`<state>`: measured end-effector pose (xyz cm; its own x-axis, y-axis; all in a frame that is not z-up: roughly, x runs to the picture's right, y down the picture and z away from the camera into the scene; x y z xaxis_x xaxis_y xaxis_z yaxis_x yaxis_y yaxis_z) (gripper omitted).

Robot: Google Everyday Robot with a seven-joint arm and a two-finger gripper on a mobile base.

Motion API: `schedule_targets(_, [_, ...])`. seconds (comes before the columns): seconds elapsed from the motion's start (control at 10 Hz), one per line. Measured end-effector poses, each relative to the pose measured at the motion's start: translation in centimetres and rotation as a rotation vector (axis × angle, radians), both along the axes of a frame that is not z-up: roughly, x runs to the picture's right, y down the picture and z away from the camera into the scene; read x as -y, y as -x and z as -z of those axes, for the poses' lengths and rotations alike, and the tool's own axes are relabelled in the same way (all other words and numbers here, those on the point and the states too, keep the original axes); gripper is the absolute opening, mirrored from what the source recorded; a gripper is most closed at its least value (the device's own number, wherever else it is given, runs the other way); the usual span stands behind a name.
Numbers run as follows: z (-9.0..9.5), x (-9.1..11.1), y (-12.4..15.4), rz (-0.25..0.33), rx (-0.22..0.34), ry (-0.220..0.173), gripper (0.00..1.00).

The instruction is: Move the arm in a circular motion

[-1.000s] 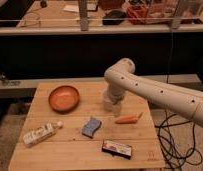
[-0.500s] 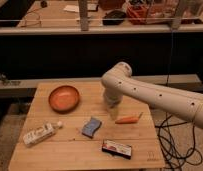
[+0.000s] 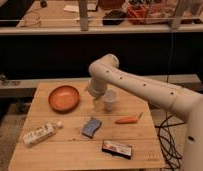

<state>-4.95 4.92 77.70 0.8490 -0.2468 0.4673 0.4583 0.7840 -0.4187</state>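
Observation:
The arm (image 3: 145, 87) is glossy white with small dark dots. It reaches in from the right edge over the wooden table (image 3: 50, 155) and bends down at a rounded elbow (image 3: 106, 65). Its gripper (image 3: 98, 99) hangs well above the table's back middle, between an orange bowl (image 3: 64, 97) on its left and a small white cup (image 3: 110, 100) on its right. It holds nothing that I can see.
On the table lie a carrot (image 3: 127, 120), a blue sponge (image 3: 91, 126), a white bottle (image 3: 40, 134) on its side and a dark flat box (image 3: 116, 148). A black cable (image 3: 167, 135) hangs off the right side. Shelving stands behind.
The arm's elbow and gripper have swung to the left, toward the orange bowl, uncovering the white cup. The objects on the table have not moved.

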Motion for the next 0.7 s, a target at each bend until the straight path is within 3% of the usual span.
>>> schedule_targets(0.3, [-4.3, 2.5, 3.2, 0.036, 0.018, 0.03, 0.8])
schedule_targets(0.4, [-6.3, 3.6, 3.1, 0.034, 0.004, 0.028, 0.8])
schedule_targets(0.7, [-9.8, 5.9, 1.7, -0.009, -0.022, 0.004, 0.8])
